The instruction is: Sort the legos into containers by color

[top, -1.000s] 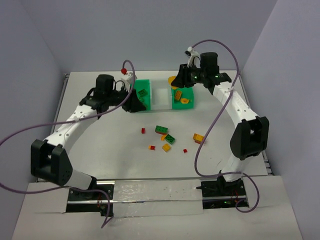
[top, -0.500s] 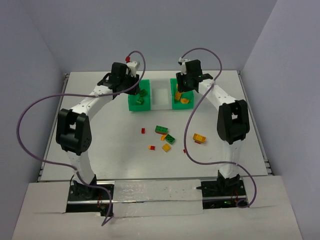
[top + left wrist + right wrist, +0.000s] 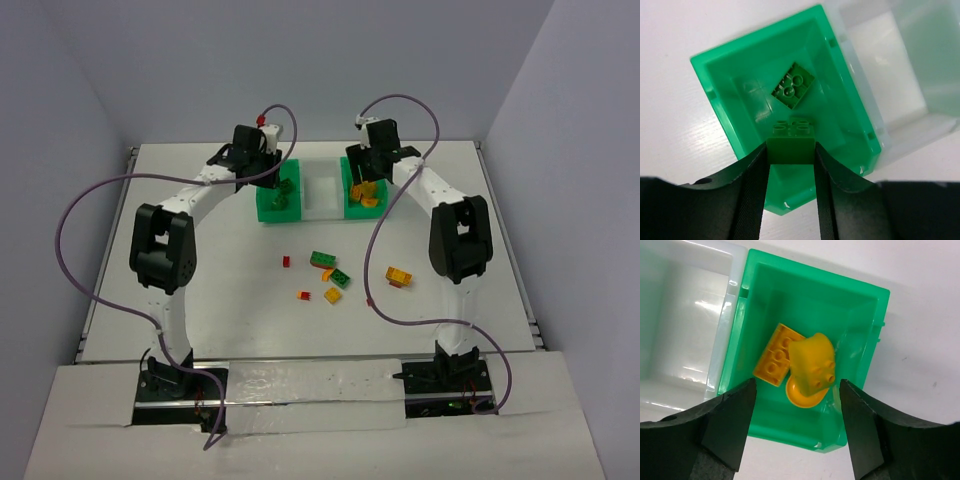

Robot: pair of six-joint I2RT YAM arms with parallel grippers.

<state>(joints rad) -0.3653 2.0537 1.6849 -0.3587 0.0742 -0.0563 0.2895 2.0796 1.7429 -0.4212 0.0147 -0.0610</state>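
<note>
Legos [image 3: 322, 260] partly sorted: L gripper [image 3: 790, 165] is clamped on a green brick [image 3: 790, 144] over the left green bin [image 3: 720, 100], second green brick [image 3: 793, 86] lying inside, white mid bin [image 3: 890, 65] alongside. R gripper [image 3: 796, 390] is spread wide over the right green bin [image 3: 860, 315], gripping nothing; yellow piece [image 3: 812, 362], clear of both fingers [image 3: 725, 425], overlaps an orange brick [image 3: 774, 362] and half-disc [image 3: 801, 399] in the bin. Rest are loose on the table [image 3: 200, 200] near the middle: green, orange and tiny red bits, well apart from the bins
</note>
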